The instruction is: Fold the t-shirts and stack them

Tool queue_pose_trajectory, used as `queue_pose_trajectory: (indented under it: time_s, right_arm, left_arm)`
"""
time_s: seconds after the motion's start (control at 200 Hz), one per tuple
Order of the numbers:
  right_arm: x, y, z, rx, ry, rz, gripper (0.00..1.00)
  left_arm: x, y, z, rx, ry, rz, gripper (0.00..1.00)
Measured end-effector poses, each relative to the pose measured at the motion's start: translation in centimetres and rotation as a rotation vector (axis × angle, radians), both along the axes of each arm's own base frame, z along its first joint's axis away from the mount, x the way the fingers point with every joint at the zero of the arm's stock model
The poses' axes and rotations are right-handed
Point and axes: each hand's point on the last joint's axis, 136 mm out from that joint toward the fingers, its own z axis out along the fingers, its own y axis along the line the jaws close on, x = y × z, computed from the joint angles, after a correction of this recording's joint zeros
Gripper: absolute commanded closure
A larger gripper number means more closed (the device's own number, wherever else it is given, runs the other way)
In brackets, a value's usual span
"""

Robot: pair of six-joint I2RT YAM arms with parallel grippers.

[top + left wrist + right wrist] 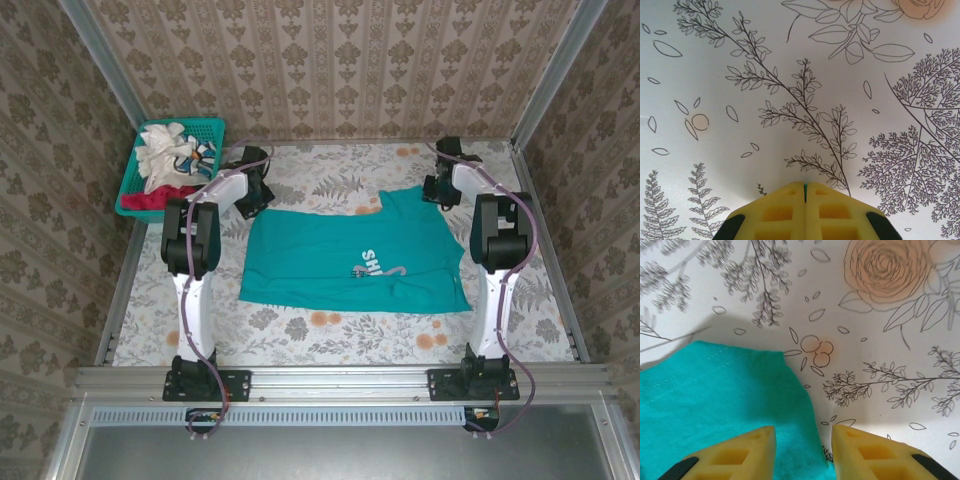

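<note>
Slippage is the risk: right jaws stand open over a corner of the teal t-shirt (715, 400), so closing may catch only hem. Shirt lies spread on the counter (300, 345); left jaws shut on another corner

One teal t-shirt (340, 262), one mesh basket (130, 172), two arms (193, 240) (497, 235).
</note>
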Motion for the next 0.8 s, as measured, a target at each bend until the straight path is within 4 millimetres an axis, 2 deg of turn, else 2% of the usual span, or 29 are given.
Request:
queue_pose_trajectory:
  time_s: [0.085, 0.18, 0.24, 0.485, 0.57, 0.675, 0.8]
  right_arm:
    - [-0.4, -0.1, -0.7, -0.004, 0.023, 0.001, 0.72]
    - [-0.3, 0.0, -0.5, -0.007, 0.024, 0.011, 0.91]
    - [-0.5, 0.0, -0.6, -0.006, 0.031, 0.010, 1.00]
    - [-0.5, 0.0, -0.5, -0.007, 0.014, 0.014, 1.00]
    - [-1.0, 0.0, -0.2, -0.004, -0.009, 0.009, 1.00]
    - [-1.9, 0.3, 1.3, 0.015, -0.056, -0.004, 1.00]
    - [-2.2, 0.4, 4.2, 0.027, -0.132, -0.011, 1.00]
  left_arm:
    - [0.0, 0.0, 0.0, -0.001, 0.000, 0.000, 1.00]
    - [0.0, 0.0, 0.0, -0.001, 0.000, 0.000, 1.00]
    - [0.0, 0.0, 0.0, -0.002, 0.000, -0.001, 1.00]
    - [0.0, -0.3, 0.1, -0.019, -0.015, -0.007, 1.00]
    - [-0.4, -0.4, 0.1, -0.030, -0.023, -0.012, 1.00]
    - [-1.2, -0.3, 0.4, -0.037, -0.027, -0.016, 1.00]
    - [-1.5, -0.3, 1.5, -0.044, -0.046, -0.022, 1.00]
